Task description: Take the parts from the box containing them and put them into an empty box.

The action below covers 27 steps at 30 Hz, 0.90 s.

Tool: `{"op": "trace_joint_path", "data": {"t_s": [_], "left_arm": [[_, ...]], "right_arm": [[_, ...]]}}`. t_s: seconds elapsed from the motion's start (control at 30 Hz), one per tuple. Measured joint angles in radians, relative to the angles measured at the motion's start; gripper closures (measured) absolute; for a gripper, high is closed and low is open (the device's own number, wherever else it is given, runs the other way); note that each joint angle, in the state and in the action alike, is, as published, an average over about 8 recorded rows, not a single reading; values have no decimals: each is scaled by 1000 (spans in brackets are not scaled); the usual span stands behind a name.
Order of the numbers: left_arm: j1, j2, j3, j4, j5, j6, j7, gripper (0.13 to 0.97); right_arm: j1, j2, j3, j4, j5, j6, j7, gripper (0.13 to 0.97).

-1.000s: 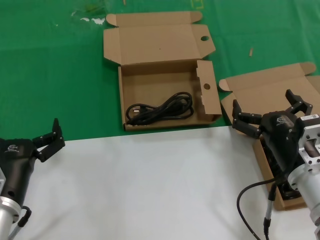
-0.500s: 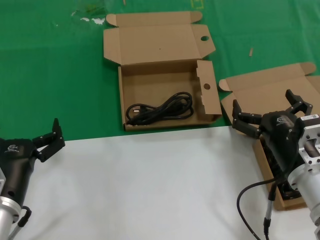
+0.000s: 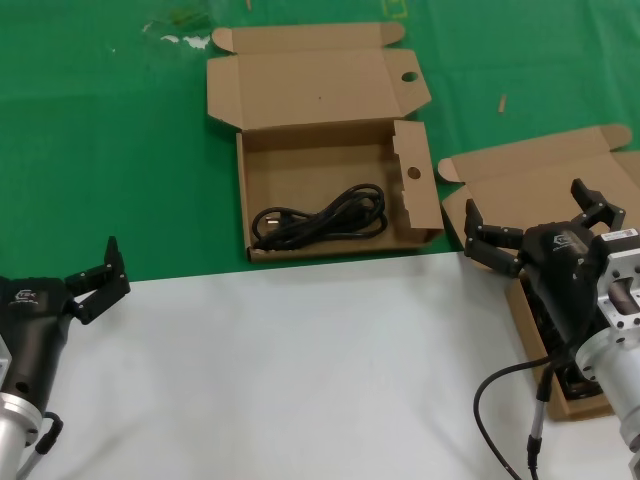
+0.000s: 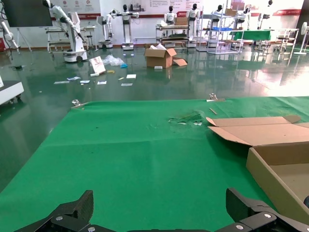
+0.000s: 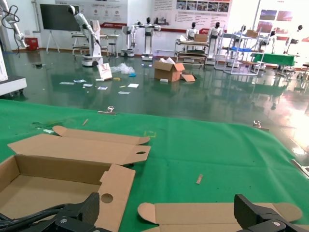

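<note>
The box with round finger holes lies open at the middle back and holds one looped black cable. In the right wrist view the same box and cable show. The other box lies at the right, partly in view. My right gripper hovers open over it, and the arm hides most of its inside; something black shows there. Its lid lies flat on the cloth, beyond and below my right gripper. My left gripper waits open at the near left, holding nothing.
A white sheet covers the near half of the table; green cloth covers the far half. Small scraps lie at the back left. Beyond the table is an open hall floor with a cardboard carton.
</note>
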Motion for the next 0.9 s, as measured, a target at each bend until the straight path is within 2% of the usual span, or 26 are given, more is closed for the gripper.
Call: {"op": "trace_joint_path", "data": {"t_s": [0.9], "left_arm": [[0,0,0,0,0,0,0,132]], "right_arm": [[0,0,0,0,0,0,0,129]]}}
